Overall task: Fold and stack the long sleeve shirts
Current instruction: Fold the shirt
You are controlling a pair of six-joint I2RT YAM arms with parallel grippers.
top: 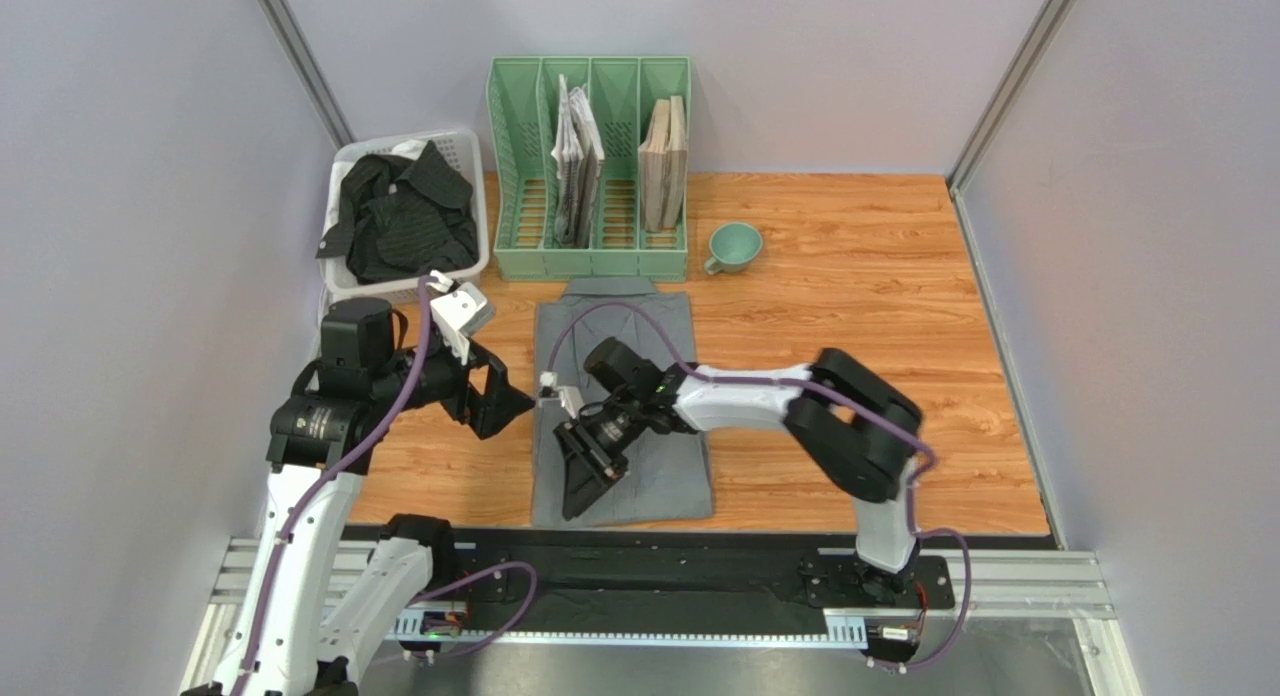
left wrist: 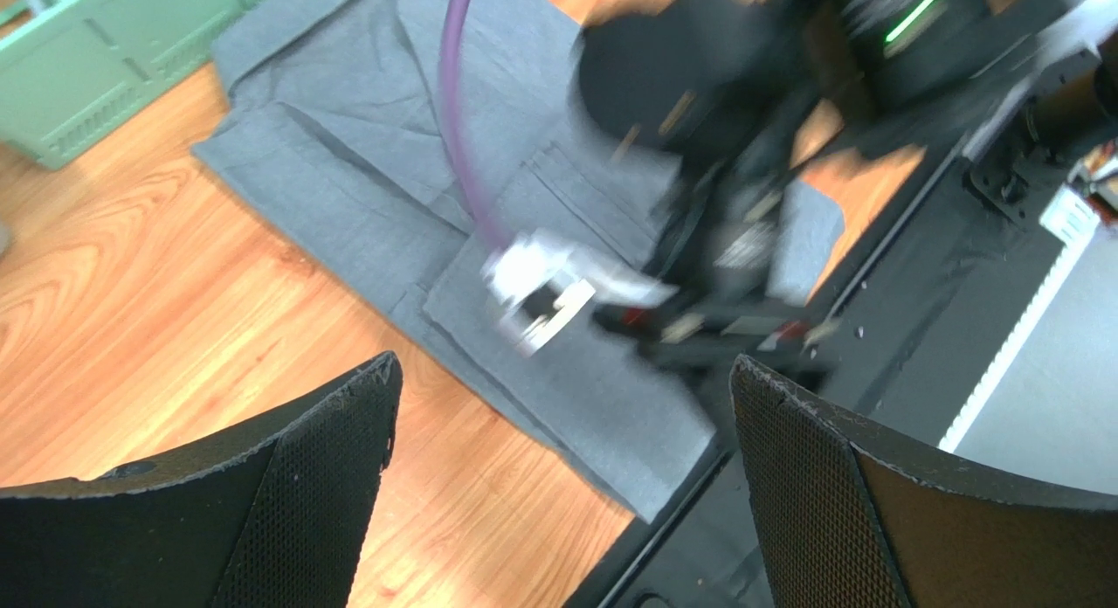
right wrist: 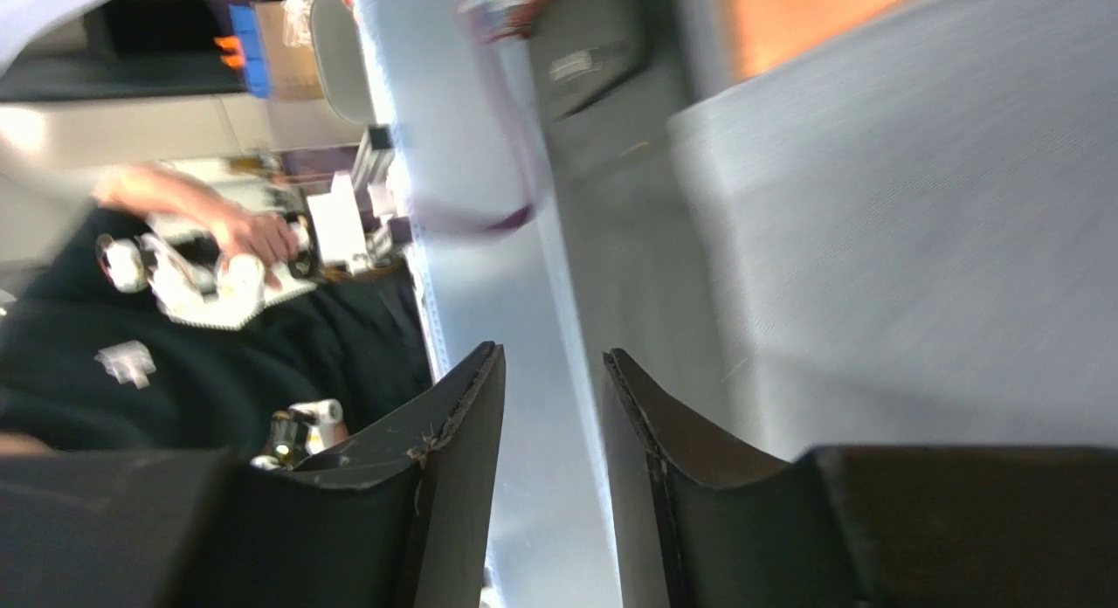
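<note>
Top view: plain mid-grey long sleeve shirt (top: 669, 479), folded to a long rectangle, lies flat on the wooden worktop (top: 842, 276), centre-left, running from just in front of the green slotted file rack (top: 519, 141) to the near edge. Black thin-striped long sleeve shirt (top: 398, 216) sits crumpled in the white plastic basket (top: 451, 132) at the far left corner; only this view shows it. Small green mug (top: 733, 248) stands just right of the rack. Right gripper (top: 589, 479) is over the grey shirt's near-left part. Left gripper (top: 508, 399) hangs over bare wood just left of the shirt. Left wrist view: left gripper (left wrist: 564, 366) fingers wide apart, nothing between them; grey shirt (left wrist: 341, 123) ahead, the right arm over it blurred. Right wrist view, blurred: right gripper (right wrist: 554, 353) fingers a narrow gap apart, no cloth between them; grey shirt (right wrist: 919, 215) to one side.
</note>
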